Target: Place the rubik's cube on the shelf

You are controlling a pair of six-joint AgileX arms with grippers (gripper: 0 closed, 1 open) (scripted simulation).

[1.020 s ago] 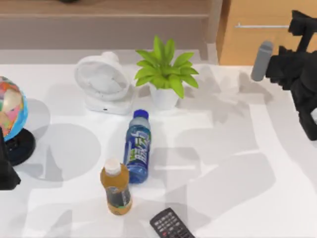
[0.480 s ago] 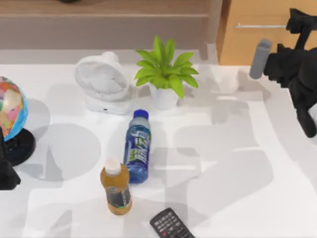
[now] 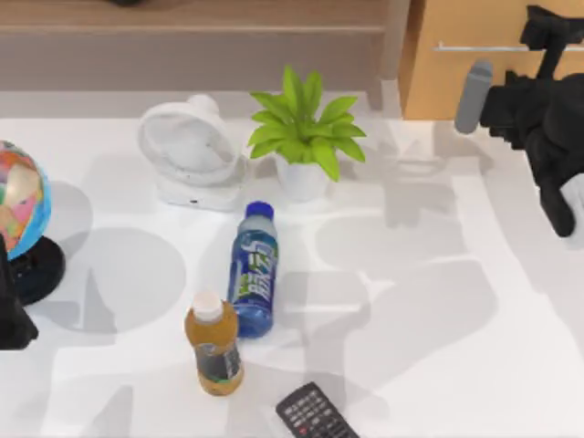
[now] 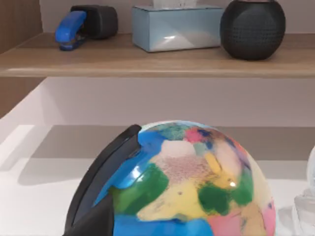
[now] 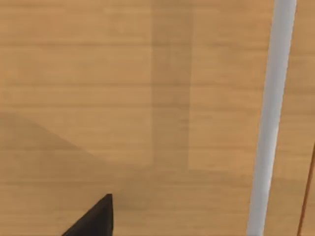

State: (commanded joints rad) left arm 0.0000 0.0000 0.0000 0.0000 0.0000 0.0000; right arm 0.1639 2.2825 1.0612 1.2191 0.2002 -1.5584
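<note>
Right arm is up at the far right of the table, its gripper (image 3: 547, 36) in front of the orange-wood cabinet (image 3: 474, 82), close to the silver handle (image 3: 479, 47). Fingers apart or together: cannot tell. Its wrist view faces the cabinet front (image 5: 123, 98) at close range, with the handle (image 5: 270, 118) running as a pale bar.

Left arm (image 3: 11, 310) sits parked at the table's left edge, beside the globe (image 3: 20, 205). State of its tool: cannot tell.

The shelf (image 3: 182, 14) runs along the back. In the left wrist view the shelf (image 4: 157, 61) carries a blue stapler (image 4: 71, 29), a pale tissue box (image 4: 177, 27) and a round dark speaker (image 4: 252, 28), with the globe (image 4: 187, 182) up close.

On the white table (image 3: 438, 365): white fan (image 3: 187, 151), potted plant (image 3: 306, 128), blue bottle (image 3: 254, 269) lying down, amber bottle (image 3: 213, 345) upright, remote (image 3: 315, 415) at the near edge.

Rubik's cube: cannot tell where it is.
</note>
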